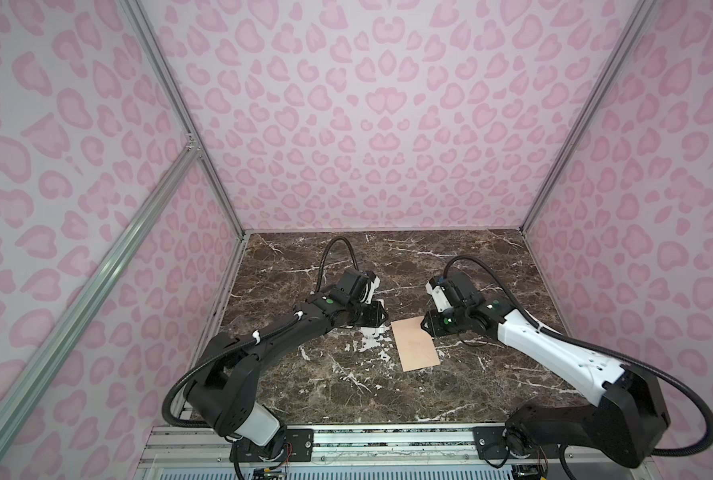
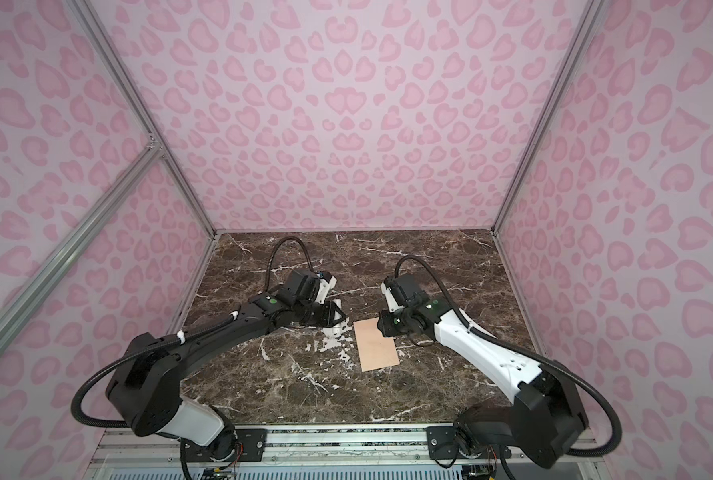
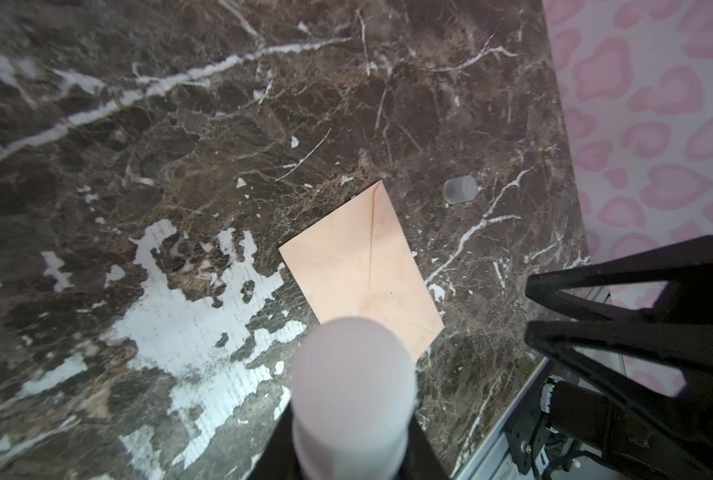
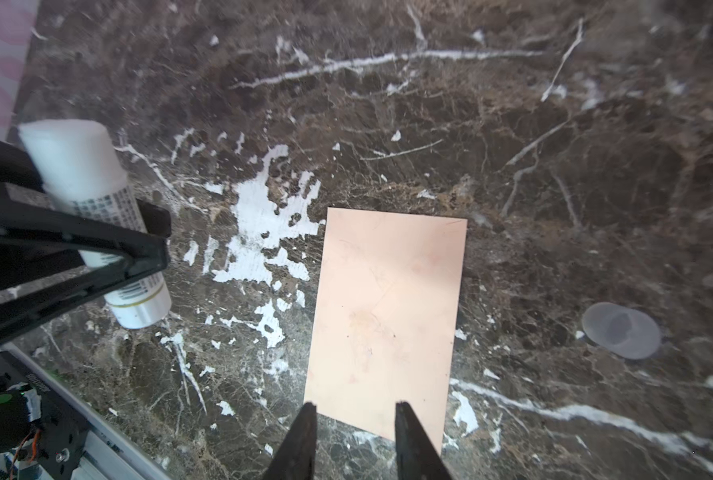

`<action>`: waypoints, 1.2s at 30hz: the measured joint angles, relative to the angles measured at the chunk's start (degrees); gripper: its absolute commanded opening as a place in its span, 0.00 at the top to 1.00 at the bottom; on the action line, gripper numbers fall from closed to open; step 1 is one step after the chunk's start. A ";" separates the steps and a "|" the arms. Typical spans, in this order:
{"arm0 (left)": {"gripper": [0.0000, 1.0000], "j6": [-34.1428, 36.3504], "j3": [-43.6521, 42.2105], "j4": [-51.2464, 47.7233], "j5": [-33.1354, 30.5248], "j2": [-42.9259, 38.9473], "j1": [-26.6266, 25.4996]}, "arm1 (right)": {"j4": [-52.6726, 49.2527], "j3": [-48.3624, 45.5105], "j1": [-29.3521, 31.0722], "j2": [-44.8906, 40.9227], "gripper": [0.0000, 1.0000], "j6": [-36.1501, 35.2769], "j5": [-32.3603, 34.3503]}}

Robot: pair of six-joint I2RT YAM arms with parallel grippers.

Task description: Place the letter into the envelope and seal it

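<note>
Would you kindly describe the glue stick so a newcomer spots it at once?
Find the dark marble table, then the peach envelope lying flat on it. Beside that, the left gripper clamps the glue stick: a white printed tube, unlike the small translucent cap lying loose.

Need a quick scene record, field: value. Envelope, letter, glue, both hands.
envelope: flat on the marble table, flap folded down
letter: not visible
glue stick: uncapped, gripped by the left hand, held beside the envelope
cap: translucent, loose on the table, apart from the envelope
right hand: open, empty, over a short edge of the envelope
contact with envelope: cannot tell
flap glued: cannot tell
</note>
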 measured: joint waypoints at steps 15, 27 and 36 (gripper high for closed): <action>0.82 3.80 -8.37 12.04 4.70 -26.64 -1.03 | 45.38 -29.05 11.19 -30.32 0.51 0.37 -10.91; 0.84 1.68 -10.64 28.41 15.67 -23.37 -4.24 | 58.23 -24.96 18.10 -19.54 0.46 -1.22 -10.97; 0.84 1.73 -11.67 29.75 17.42 -23.54 -4.92 | 58.25 -23.08 17.53 -18.29 0.55 -3.04 -12.09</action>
